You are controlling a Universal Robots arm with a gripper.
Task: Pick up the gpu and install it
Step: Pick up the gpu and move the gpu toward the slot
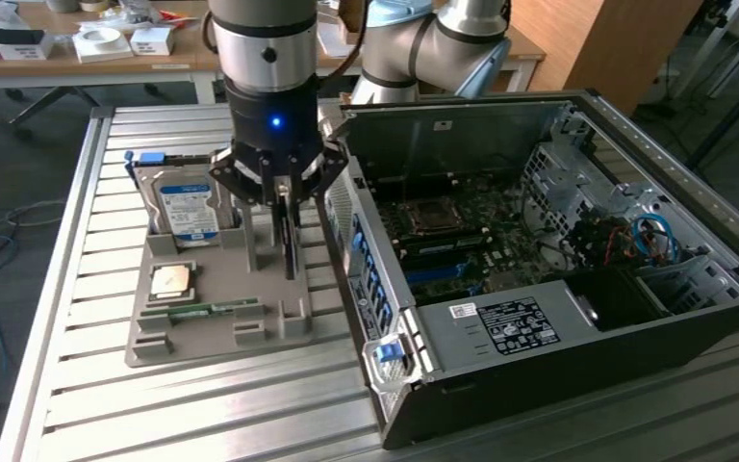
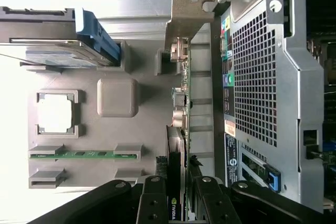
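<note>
I have the gpu (image 2: pixel 177 145) edge-on from the wrist camera. It is a thin, dark card standing upright, with a green circuit edge down one side and a bent metal bracket (image 2: pixel 185 17) at its far end. It stands at the side of the moulded grey tray (image 1: pixel 222 274) nearest the computer case (image 2: pixel 257 77). I can't quite tell whether its lower edge rests in the tray's slot or sits just clear of it.

The gripper (image 1: pixel 280 197) comes straight down over the card. Its black fingers (image 2: pixel 153 203) are drawn in narrow, one against each flat face, clamping the card between them.

Further out on the tray, a silver hard drive (image 1: pixel 190 204) with a blue label stands upright in its pocket. A square processor chip (image 1: pixel 170 281) lies flat in a frame, and a slim green memory stick (image 2: pixel 84 155) lies between two clips.

The case lies open just beside the tray, with perforated sheet steel facing it. Everything sits on a ribbed aluminium table (image 1: pixel 113 404).
</note>
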